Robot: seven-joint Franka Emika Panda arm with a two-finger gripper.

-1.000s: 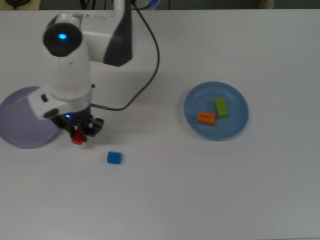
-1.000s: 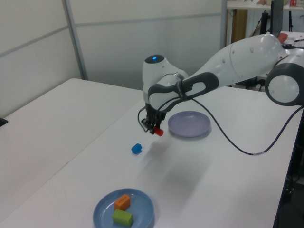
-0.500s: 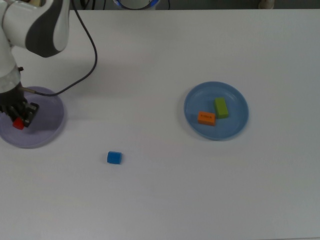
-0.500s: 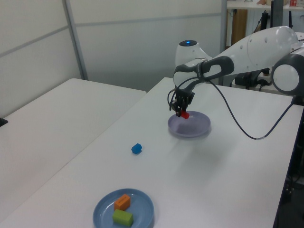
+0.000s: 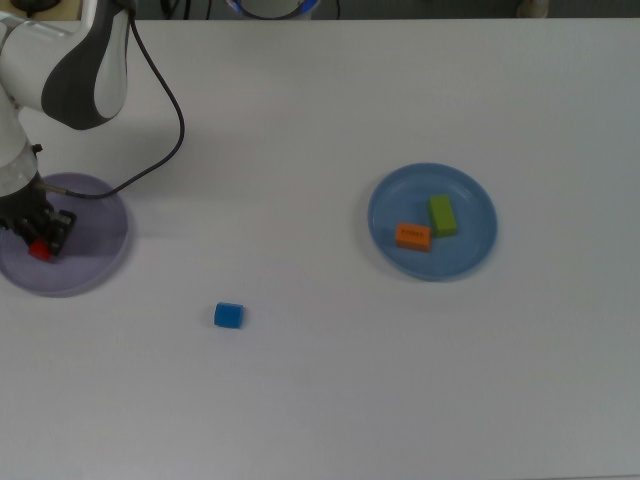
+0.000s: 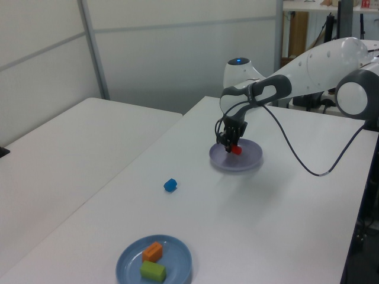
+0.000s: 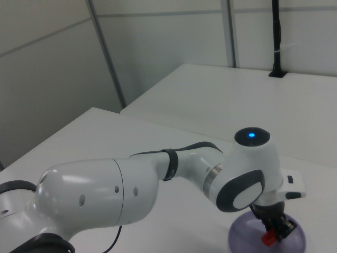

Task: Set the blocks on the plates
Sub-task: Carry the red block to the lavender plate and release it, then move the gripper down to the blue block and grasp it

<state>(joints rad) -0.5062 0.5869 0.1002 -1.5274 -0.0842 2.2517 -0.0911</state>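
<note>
Hand: the gripper [image 5: 38, 243] is clamped on the red cylinder [image 5: 40, 250], down over the lavender plate [image 5: 90, 262].
Cylinder: whether it touches the plate I cannot tell; its long axis is roughly level.
Right view only: shows the arm's bulky body close up, with gripper [image 7: 275, 232], cylinder [image 7: 268, 238] and lavender plate [image 7: 295, 241] at the bottom edge; the other blocks lie outside it.
Top view only: the green bar [image 5: 443, 215] runs roughly top to bottom, the orange block [image 5: 413, 236] crosswise just beside it, both on the blue plate [image 5: 473, 257].
Blue block: [image 5: 228, 316] alone on the table [image 5: 320, 400], between the plates.
Left view: blue plate [image 6: 179, 269] nearest, lavender plate [image 6: 249, 161] farther.
</note>
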